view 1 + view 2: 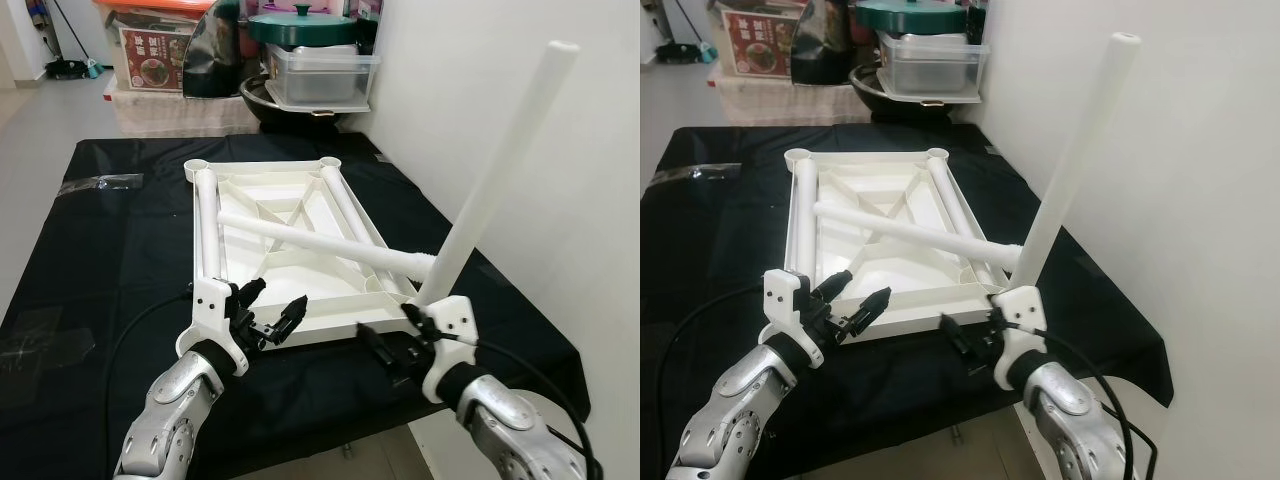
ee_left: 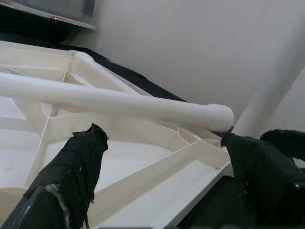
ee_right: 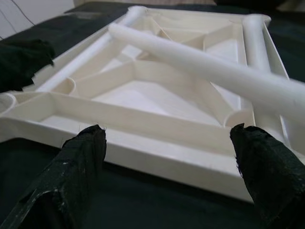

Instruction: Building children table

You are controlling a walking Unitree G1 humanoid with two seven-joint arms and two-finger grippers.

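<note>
White tabletop (image 1: 262, 215) (upturned), 4 legs (image 1: 300, 233)

Silver jointed arms, white wrist brackets, black cables, long black fingers (image 1: 293, 313)

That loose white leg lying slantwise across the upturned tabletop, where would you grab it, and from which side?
Probably near the rounded end of the diagonal leg, which sticks out over the upturned tabletop's near right corner. It rests on other legs, so there is room beneath. The open right gripper is closest; come from above, fingers straddling the tube crosswise.
</note>
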